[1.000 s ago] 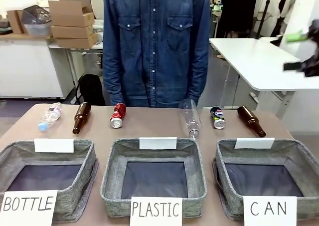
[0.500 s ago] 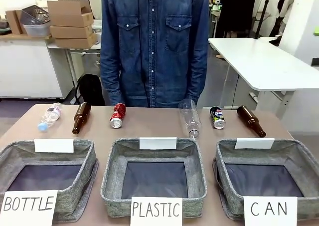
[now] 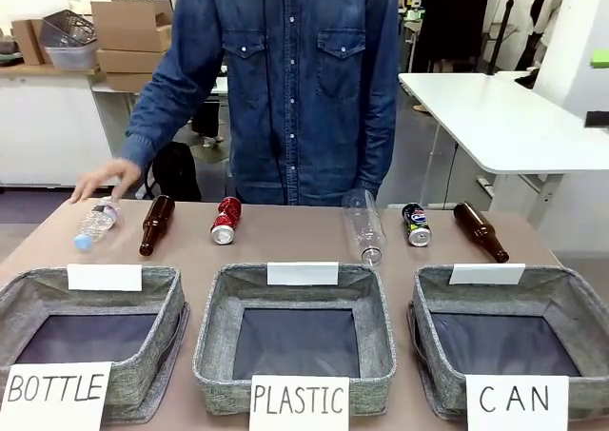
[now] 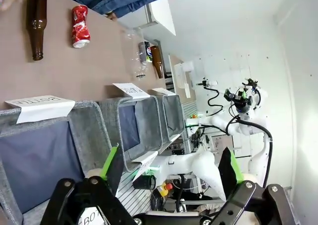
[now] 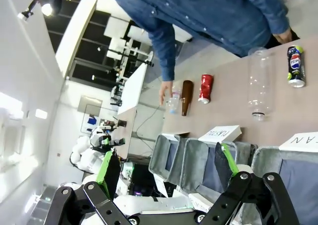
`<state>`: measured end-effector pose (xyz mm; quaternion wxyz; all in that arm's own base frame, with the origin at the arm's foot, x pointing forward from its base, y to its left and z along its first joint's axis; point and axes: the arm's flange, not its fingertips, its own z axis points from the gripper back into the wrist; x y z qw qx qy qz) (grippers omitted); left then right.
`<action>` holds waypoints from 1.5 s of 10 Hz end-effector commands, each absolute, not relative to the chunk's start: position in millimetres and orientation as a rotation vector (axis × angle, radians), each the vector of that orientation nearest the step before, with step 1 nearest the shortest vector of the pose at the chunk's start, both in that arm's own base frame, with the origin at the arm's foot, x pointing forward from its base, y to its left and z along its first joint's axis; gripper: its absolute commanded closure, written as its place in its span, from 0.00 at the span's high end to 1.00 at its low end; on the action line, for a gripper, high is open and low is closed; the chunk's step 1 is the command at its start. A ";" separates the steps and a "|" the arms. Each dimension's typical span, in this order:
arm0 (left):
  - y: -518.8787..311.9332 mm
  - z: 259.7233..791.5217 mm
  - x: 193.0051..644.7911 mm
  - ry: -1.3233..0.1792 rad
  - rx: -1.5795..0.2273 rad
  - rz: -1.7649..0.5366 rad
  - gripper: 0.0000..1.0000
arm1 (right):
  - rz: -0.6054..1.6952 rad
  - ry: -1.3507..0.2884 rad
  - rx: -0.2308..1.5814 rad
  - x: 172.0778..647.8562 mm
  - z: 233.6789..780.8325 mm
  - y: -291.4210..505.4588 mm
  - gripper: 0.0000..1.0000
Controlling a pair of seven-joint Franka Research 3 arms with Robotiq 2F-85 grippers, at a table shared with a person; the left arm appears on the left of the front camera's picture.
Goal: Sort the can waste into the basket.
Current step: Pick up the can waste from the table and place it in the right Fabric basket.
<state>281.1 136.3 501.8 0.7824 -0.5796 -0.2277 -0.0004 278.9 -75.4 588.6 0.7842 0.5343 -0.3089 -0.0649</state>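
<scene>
Two cans lie on their sides along the far part of the table: a red can (image 3: pixel 225 221) (image 4: pixel 80 26) (image 5: pixel 205 88) left of centre and a dark blue can (image 3: pixel 415 224) (image 4: pixel 145 51) (image 5: pixel 295 66) to the right. The grey basket (image 3: pixel 571 300) (image 4: pixel 171 116) (image 5: pixel 266 158) signed "CAN" stands at the near right with nothing in it. My left gripper (image 4: pixel 171 165) is open, high above the near edge, with nothing between its fingers. My right gripper (image 5: pixel 166 166) is also open and holds nothing, well back from the table.
Two brown glass bottles (image 3: pixel 155 224) (image 3: pixel 479 229) and two clear plastic bottles (image 3: pixel 95 224) (image 3: pixel 363 225) lie in the same row. Like bins signed "BOTTLE" (image 3: pixel 164 341) and "PLASTIC" (image 3: pixel 213 350) stand left and centre. The person's hand (image 3: pixel 105 179) hovers over the left plastic bottle.
The person's arm has swung out to the far-left plastic bottle. The blurred gripper at the right edge of the front view has moved mostly out of it. Cans and bins are unmoved.
</scene>
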 end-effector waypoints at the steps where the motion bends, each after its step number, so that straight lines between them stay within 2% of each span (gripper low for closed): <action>1: 138.3 502.0 282.1 -0.498 -1.250 -0.028 1.00 | -0.115 -0.693 1.165 283.3 589.9 -75.8 1.00; 3: 138.3 502.0 282.1 -0.498 -1.250 -0.028 1.00 | -0.142 -0.668 1.152 278.6 588.1 -76.4 1.00; 5: 138.3 502.0 282.1 -0.498 -1.250 -0.028 1.00 | -0.199 -0.499 0.788 317.9 576.7 -71.7 1.00; 7: 138.3 502.0 282.1 -0.498 -1.250 -0.028 1.00 | -0.155 -0.350 0.554 339.2 562.6 -63.6 1.00; 10: 138.3 502.0 282.1 -0.498 -1.250 -0.028 1.00 | -0.132 -0.492 0.610 331.6 564.1 -71.3 1.00; 11: 138.3 502.0 282.1 -0.498 -1.250 -0.028 1.00 | -0.137 -0.397 0.545 343.3 547.2 -60.5 1.00; 14: 138.3 502.0 282.1 -0.498 -1.250 -0.028 1.00 | -0.122 -0.413 0.567 339.4 551.1 -64.1 1.00; 15: 138.3 502.0 282.1 -0.498 -1.250 -0.028 1.00 | -0.110 -0.388 0.486 376.9 535.4 -53.0 1.00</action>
